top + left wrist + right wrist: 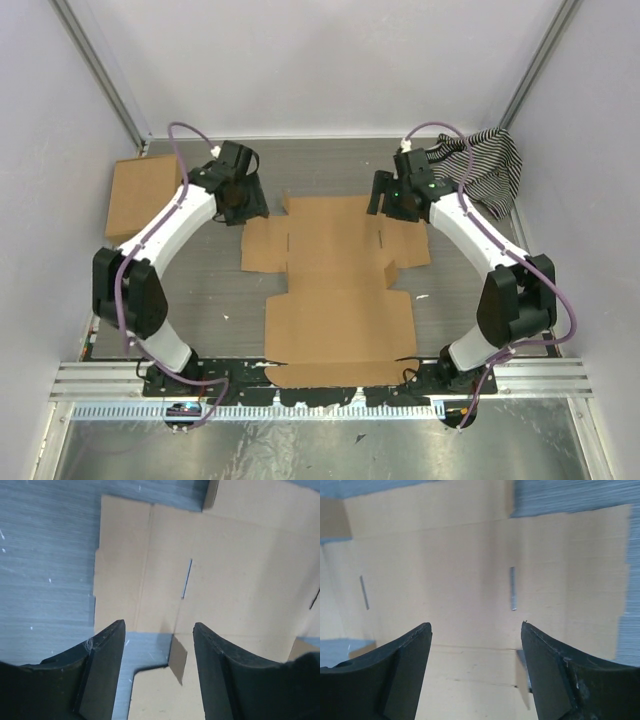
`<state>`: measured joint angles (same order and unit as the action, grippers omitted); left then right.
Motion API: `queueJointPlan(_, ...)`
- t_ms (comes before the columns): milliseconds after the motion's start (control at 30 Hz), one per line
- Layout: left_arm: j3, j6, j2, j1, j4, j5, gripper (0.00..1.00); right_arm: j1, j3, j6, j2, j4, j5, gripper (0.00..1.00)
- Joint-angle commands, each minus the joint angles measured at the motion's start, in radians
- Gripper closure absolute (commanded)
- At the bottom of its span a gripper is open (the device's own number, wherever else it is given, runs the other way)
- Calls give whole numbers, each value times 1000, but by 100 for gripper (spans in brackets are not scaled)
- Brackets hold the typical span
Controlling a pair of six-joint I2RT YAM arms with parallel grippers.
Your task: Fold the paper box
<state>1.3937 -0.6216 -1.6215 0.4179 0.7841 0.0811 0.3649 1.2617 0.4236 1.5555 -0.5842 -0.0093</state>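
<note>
The paper box [335, 285] is a flat brown die-cut sheet lying in the middle of the table, its near edge over the front rail. My left gripper [243, 203] is open and empty above the sheet's far left flap. In the left wrist view [159, 630] the sheet [230, 575] lies below, with a slot and a small raised tab [176, 659] between the fingers. My right gripper [392, 200] is open and empty above the sheet's far right flap. In the right wrist view [476, 627] the sheet [470, 560] fills the frame, showing two slots.
A ready-formed brown cardboard box [140, 195] sits at the far left of the table. A black-and-white striped cloth [490, 165] lies bunched at the far right corner. White walls enclose the table on three sides. An aluminium rail [320, 385] runs along the near edge.
</note>
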Motion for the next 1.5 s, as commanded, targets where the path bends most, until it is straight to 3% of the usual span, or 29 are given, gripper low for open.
queueJointPlan(0,158,42,-123,-11,14,-25,38,-49,44,-43,-27,-54,33,23)
queueJointPlan(200,498,72,-393,-11,132,-17,40,-83,21,-54,-36,-51,22,23)
queueJointPlan(467,779,101,-658,-11,257,31,45,-105,2,-66,-36,-40,-10,23)
queueJointPlan(700,836,95,-735,-10,247,15,50,-104,-21,-68,-30,-23,-25,23)
queueJointPlan(967,867,109,-779,-11,208,-2,61,-106,-26,-72,-20,-17,-32,23)
queueJointPlan(1033,867,118,-786,-11,191,-9,71,-106,-23,-75,-19,-18,-31,23)
queueJointPlan(1133,882,132,-801,-11,183,-17,98,-106,-14,-77,-15,-26,-26,23)
queueJointPlan(1333,883,160,-783,-11,196,-6,100,-108,-4,-74,-18,-31,-25,23)
queueJointPlan(1467,781,179,-670,-11,140,8,100,-108,5,-70,-17,-32,-21,23)
